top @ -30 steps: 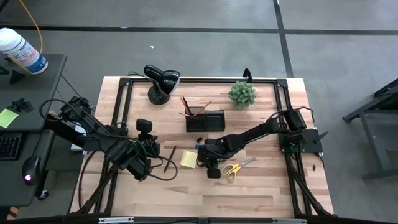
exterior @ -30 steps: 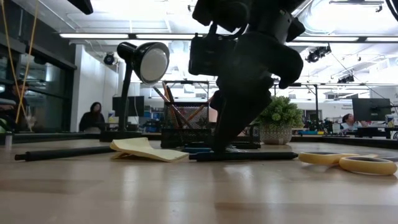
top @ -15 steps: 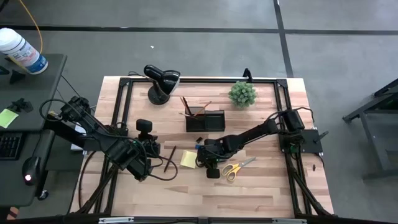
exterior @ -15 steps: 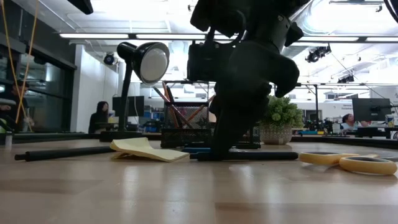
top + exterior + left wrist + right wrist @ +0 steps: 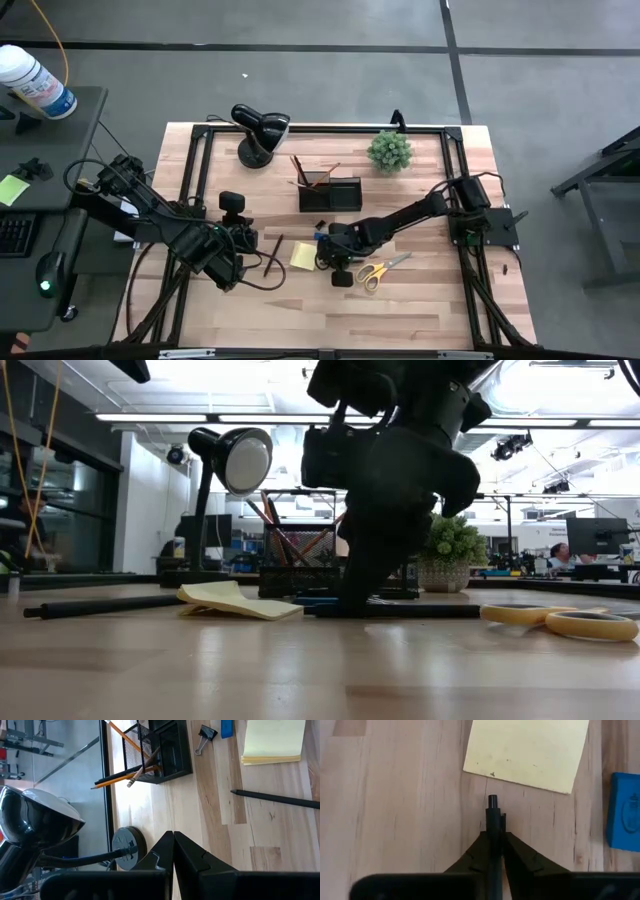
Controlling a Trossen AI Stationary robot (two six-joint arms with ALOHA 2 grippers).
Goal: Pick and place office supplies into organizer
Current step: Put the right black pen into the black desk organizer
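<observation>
Two grippers: one working, one waiting.
Right gripper: clamped on black pen, low on table beside sticky-note pad.
Left gripper: fingers together, empty.
Organizer: behind pad.

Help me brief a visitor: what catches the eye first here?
The right gripper is down at mid-table, shut on a dark pen beside the yellow sticky-note pad. Behind it stand the black organizer, holding pencils, and a black desk lamp at the back left.
</observation>
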